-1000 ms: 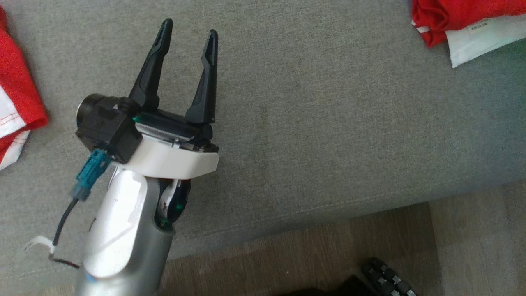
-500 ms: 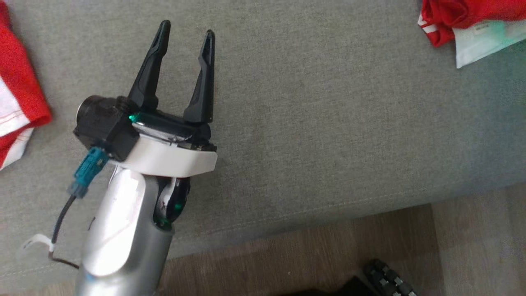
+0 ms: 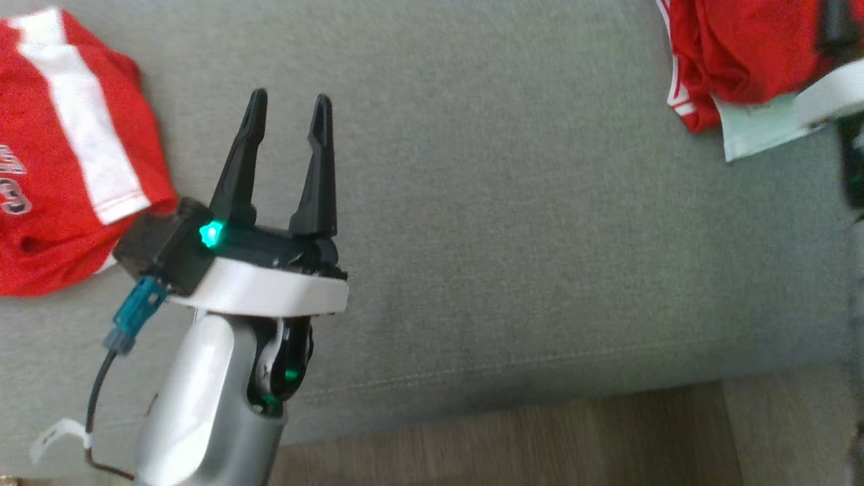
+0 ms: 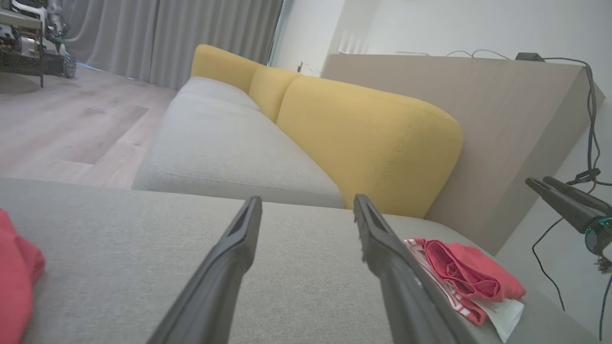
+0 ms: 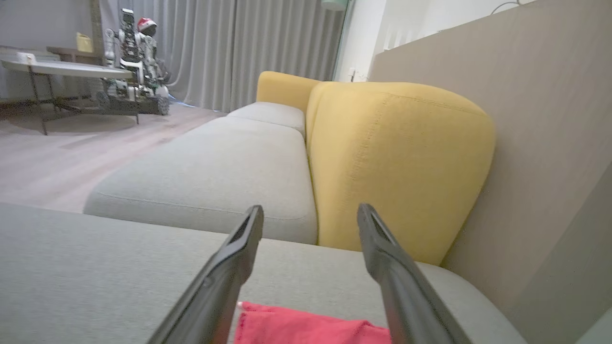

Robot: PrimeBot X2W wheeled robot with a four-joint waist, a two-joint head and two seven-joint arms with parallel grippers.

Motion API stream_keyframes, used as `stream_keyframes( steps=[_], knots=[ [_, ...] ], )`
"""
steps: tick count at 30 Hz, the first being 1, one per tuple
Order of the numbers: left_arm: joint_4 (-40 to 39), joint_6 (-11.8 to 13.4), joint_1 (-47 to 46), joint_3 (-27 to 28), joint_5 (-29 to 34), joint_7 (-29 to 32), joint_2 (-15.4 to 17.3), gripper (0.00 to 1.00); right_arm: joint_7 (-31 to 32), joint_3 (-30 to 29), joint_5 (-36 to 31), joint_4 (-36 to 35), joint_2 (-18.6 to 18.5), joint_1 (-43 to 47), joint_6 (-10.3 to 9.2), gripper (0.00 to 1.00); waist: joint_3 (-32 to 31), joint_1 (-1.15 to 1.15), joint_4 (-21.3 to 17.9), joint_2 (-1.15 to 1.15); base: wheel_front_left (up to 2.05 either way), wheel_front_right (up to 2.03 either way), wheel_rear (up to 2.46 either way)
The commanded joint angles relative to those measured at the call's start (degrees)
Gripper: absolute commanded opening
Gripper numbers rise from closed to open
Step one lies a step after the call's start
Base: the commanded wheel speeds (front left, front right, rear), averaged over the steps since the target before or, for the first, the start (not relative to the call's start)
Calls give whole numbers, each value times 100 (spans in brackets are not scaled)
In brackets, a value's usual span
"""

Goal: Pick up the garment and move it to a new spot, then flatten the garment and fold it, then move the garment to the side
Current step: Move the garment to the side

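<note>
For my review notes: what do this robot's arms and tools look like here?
Left arm: a silver-grey forearm, a white wrist collar and a black camera block beside a green light. A teal connector feeds a dark cable carrying a white tag. Both the left tool and right tool have two long, tapering black fingers.

Right gripper [image 5: 310,209] with jaws spread wide, nothing between the tips, low over a grey sofa seat [image 5: 95,267]. Red garment [image 5: 306,327] on that seat, at the bottom edge between the two fingers. Yellow backrest cushion [image 5: 397,167] just beyond, against a wood-toned panel [image 5: 526,95]. Far left: grey curtains [image 5: 215,48], round table [image 5: 67,69], another robot [image 5: 136,62] beside it.
</note>
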Motion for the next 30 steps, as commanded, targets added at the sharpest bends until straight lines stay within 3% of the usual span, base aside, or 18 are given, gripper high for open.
stream_keyframes(
  steps=[1,10,20,30],
  knots=[
    [-212,32,8,204,-24,-29,37,100,31,105,75,-269,58,153,-2,100,-332,0,217,0,0,0,0],
    [-64,102,592,557,94,-29,37,100,-170,537,243,-856,611,1354,-2,100,-947,0,475,0,0,0,0],
    [302,208,1297,570,389,-29,37,100,-465,303,-75,-944,1064,2660,-2,100,-1478,0,609,0,0,0,0],
    [407,178,1491,640,362,-29,37,100,-491,115,-368,-1239,1360,3174,-2,100,-1604,0,589,0,0,0,0]
  ],
)
